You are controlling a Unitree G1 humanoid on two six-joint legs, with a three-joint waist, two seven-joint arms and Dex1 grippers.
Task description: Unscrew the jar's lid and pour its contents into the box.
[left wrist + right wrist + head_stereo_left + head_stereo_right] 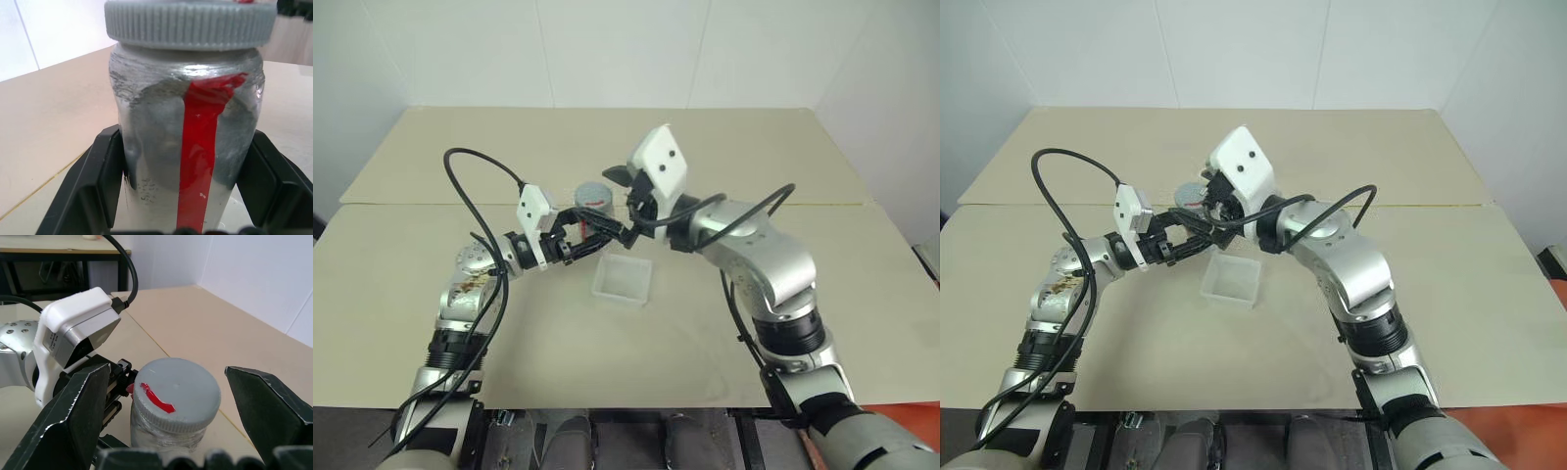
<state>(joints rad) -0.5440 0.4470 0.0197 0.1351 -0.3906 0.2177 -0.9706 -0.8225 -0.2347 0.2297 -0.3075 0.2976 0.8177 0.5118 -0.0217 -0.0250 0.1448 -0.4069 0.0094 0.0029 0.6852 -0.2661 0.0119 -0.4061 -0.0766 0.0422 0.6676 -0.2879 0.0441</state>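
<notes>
A beige worktop (724, 294) stretches out in front of the robot, with white walls behind it. Both arms reach inward and meet above the middle of the worktop.

The left hand (597, 233) is clamped on the jar (591, 208), a small silvery-grey jar with a red stripe running down its side. The jar is held upright and raised off the worktop. In the left wrist view, one black finger (100, 181) presses against each side of the jar's lower body, and the red stripe faces the camera.

The lid (177, 394), a ridged grey screw cap, sits on top of the jar. A short red mark lies across its flat top.

The right hand (168, 406) is level with the lid, its two black fingers spread wide apart. In the right wrist view one finger (73, 416) stands on each side of the lid, with a clear gap between each finger and the lid's rim. They are not touching it.

The box (623, 279), a shallow square tray of translucent white plastic, rests on the worktop just below and slightly nearer the robot than the raised jar. The jar is not touching it. Nothing lies inside the box.

A black cable (470, 196) loops up from the left forearm.
</notes>
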